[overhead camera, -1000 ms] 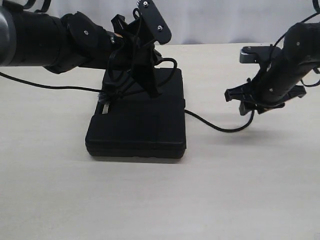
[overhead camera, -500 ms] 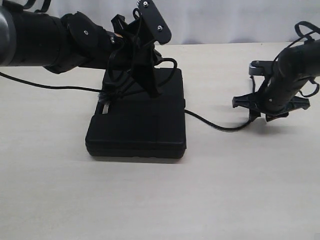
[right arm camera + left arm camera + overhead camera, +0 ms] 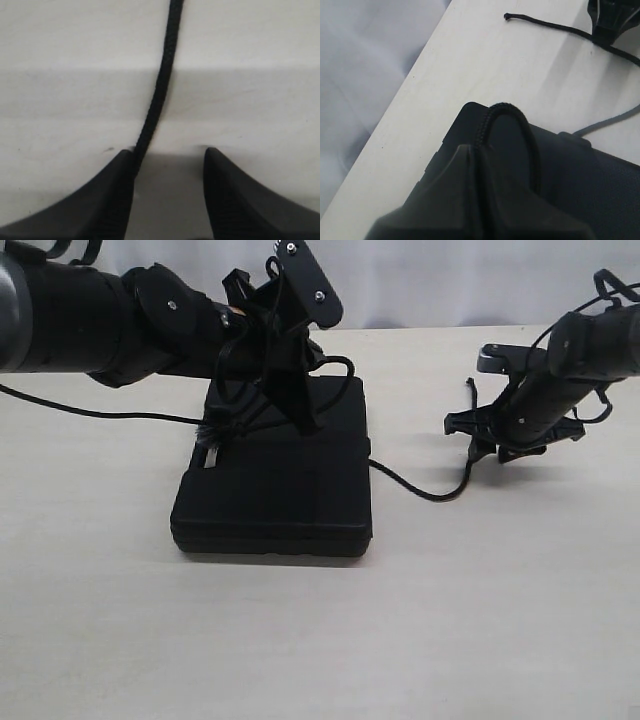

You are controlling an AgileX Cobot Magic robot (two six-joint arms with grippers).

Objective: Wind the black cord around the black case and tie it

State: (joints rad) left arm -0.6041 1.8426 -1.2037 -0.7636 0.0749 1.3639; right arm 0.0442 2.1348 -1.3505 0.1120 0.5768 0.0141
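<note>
The flat, rectangular matte black plastic case is seen lying left of centre on the pale, faintly grained tabletop, its rounded corners turned toward the near edge. Over its far half the left gripper is held high. Its jaws are pinched shut on the thin black braided cord, and a tight woven loop is pushed out from between them above the case's far right corner. From the case's right edge the cord is laid in a slack curve across the table to the right gripper. There the dark wedge-shaped fingers are spread apart with nothing clamped, and the cord is merely run along the inner face of one. The cord's plain end is seen on bare table near that gripper.
</note>
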